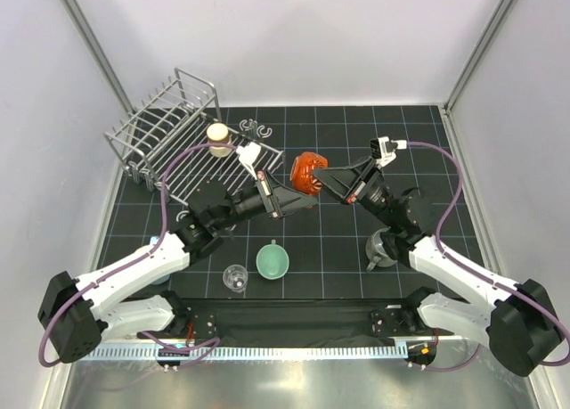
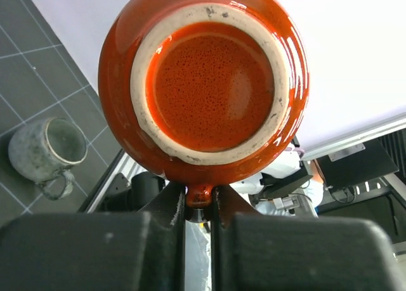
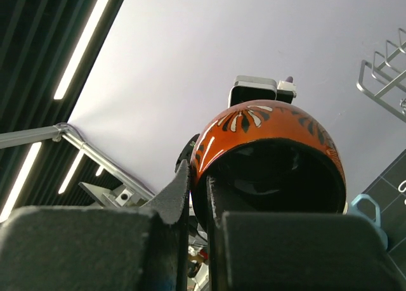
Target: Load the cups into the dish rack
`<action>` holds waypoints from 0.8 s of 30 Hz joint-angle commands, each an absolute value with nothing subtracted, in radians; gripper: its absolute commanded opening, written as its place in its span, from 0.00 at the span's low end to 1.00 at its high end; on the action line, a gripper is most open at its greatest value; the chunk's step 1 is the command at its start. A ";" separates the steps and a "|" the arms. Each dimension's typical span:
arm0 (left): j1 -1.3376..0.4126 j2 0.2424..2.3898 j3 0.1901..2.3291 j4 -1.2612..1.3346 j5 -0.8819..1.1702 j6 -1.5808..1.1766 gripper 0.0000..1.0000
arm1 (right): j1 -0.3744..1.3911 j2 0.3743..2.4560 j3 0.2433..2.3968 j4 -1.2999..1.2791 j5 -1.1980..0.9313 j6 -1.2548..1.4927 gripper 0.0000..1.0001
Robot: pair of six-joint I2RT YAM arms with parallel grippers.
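Left claw (image 2: 198,205) and right claw (image 3: 198,184) both clamp the orange-red cup (image 1: 307,170) midair.

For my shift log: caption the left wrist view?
Left gripper pinches the orange-red cup, base toward camera; grey mug stands on the black mat behind.

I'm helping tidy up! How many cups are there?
6: cream cup on the dish rack; orange-red cup between the left gripper and right gripper; mint cup, light-blue cup, clear glass and grey mug on the mat. Arms may hide more.
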State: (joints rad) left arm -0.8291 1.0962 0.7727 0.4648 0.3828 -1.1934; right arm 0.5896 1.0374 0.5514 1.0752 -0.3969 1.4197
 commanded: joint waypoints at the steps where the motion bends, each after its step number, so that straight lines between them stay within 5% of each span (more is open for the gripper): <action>1: -0.830 1.078 0.811 0.477 0.328 -1.149 0.00 | 0.611 1.002 0.558 1.126 -0.388 1.371 0.04; 3: -0.831 1.049 0.822 0.395 0.287 -1.092 0.00 | 0.611 0.974 0.557 1.070 -0.391 1.335 0.13; 4: -0.831 1.039 0.837 0.352 0.270 -1.039 0.00 | 0.612 0.956 0.566 0.951 -0.390 1.310 0.32; 7: -0.828 1.005 0.894 0.157 0.195 -0.935 0.00 | 0.611 0.858 0.630 0.544 -0.342 1.131 0.60; 10: -0.828 0.977 0.940 -0.010 0.080 -0.795 0.00 | 0.611 0.750 0.714 0.125 -0.193 0.947 0.71; 15: -0.815 1.020 1.025 -0.268 -0.189 -0.585 0.00 | 0.611 0.661 0.866 -0.401 0.067 0.750 0.71; 24: -0.565 1.225 1.143 -0.390 -0.276 -0.457 0.00 | 0.611 0.660 1.020 -0.638 0.216 0.575 0.72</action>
